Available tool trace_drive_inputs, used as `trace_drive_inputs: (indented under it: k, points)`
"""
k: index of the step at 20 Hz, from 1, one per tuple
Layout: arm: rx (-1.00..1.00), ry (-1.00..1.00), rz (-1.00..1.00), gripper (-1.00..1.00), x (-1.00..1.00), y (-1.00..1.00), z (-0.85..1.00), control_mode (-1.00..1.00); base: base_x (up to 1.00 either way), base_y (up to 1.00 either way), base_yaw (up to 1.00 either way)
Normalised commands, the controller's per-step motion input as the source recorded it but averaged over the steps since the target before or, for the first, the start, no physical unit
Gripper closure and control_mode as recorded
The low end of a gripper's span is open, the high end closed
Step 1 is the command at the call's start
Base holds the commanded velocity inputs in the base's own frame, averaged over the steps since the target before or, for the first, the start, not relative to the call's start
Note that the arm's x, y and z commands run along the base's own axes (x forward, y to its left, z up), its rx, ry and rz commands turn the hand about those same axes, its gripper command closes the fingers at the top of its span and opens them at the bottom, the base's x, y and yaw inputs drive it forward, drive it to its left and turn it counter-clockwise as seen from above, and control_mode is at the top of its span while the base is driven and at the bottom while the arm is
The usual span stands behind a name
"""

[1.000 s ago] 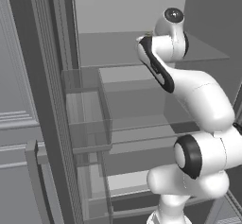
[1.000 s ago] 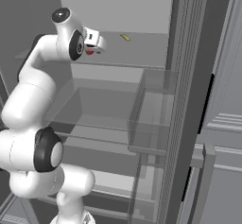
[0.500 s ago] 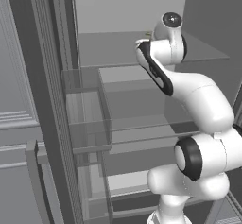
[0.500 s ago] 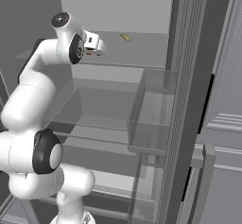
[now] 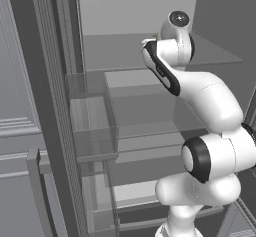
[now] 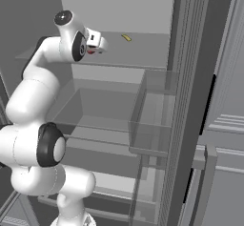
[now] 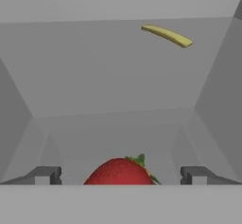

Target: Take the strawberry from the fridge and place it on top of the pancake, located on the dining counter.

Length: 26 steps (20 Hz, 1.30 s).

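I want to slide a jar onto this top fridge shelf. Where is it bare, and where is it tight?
The grey shelf floor lies bare between the red strawberry and the thin yellow strip near the back wall. It is tight at the front, where the strawberry sits between the open gripper fingertips.

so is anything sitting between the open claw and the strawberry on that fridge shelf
Nothing visible. In the hand view the small bright red strawberry lies between the open claw's two dark tips, with bare pale shelf around it. The thin yellowish item lies well beyond it, out of the way.
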Motion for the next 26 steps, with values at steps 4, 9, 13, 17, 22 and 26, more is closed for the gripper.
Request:
trace_drive_inputs:
  k: [4,9,13,17,22,26]
  points:
    - [0.0,0.0,0.0,-1.0,0.0,0.0,-0.02,-1.0,0.0,0.0,0.0]
    - [0.0,0.0,0.0,1.0,0.0,0.0,-0.09,-1.0,0.0,0.0,0.0]
    - [0.0,0.0,0.0,1.0,0.0,0.0,-0.02,-1.0,0.0,0.0,0.0]
    - [0.0,-0.18,0.05,1.0,-0.02,0.0,0.0,-1.0,0.0,0.0,0.0]
    - [0.0,-0.27,0.07,1.0,-0.25,0.0,0.0,-1.0,0.0,0.0,0.0]
    - [0.01,-0.09,0.04,1.0,-0.89,0.0,0.24,-1.0,0.0,0.0,0.0]
